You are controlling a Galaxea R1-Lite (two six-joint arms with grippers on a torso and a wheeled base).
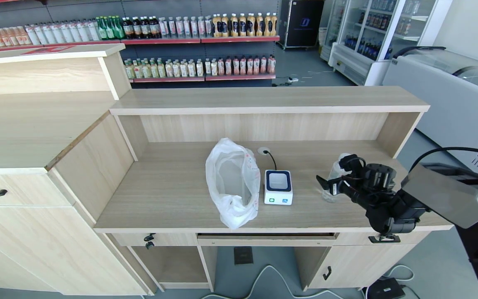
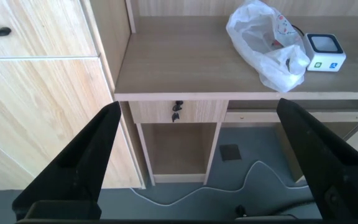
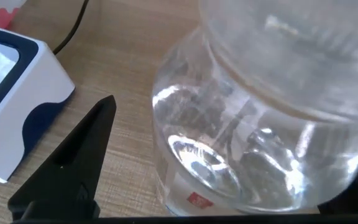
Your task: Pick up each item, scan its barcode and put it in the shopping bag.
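Right wrist view puts the clear water bottle (image 3: pixel 260 124) between the fingers of your right gripper (image 3: pixel 229 162). The jaws are wide and not yet closed, and a strip of bare wood shows between the dark finger at lower left and the bottle wall. In the head view the bottle stands upright at centre-right of the frame on the surface (image 1: pixel 172 195), so its long axis is vertical and a sideways grasp suits. That view also shows what the wrist sees only in part: the barcode scanner (image 1: pixel 278 187) just left of the bottle, and the shopping bag (image 1: pixel 232 182) beyond it. Your left gripper (image 2: pixel 197 168) hangs wide and empty, low and well apart, so the right arm is the nearer.
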